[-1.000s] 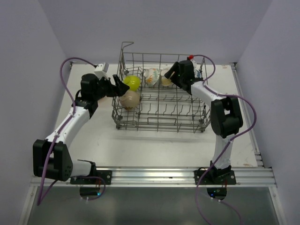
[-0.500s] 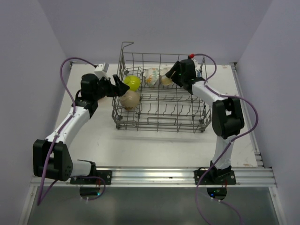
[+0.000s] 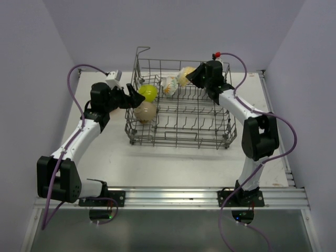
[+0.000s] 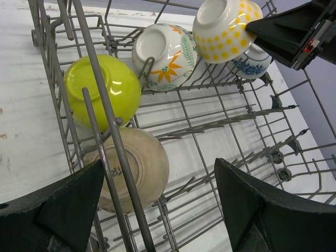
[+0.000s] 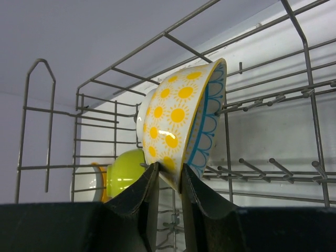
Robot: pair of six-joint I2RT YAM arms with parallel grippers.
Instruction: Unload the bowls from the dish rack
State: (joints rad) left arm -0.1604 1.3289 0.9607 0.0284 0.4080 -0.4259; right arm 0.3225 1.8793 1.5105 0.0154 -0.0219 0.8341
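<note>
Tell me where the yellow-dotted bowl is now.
In the top view, the yellow-dotted bowl is at the rack's far side, rim pinched by the right end effector, just right of the floral bowl.

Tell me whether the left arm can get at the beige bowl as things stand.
Probably, yes: the open left hand hangs close over the beige bowl, though a dish rack wire crosses in front, so it must shift inward first.

A white table (image 3: 173, 163) is lying beneath everything, its top showing faint scuffs and specks toward the left side. Pale lavender walls (image 3: 173, 26) are closing it in at the back and along both sides. A silver metal rail (image 3: 168, 197) is running along the near edge, and a narrower metal strip (image 3: 286, 168) is lining the right edge.
</note>
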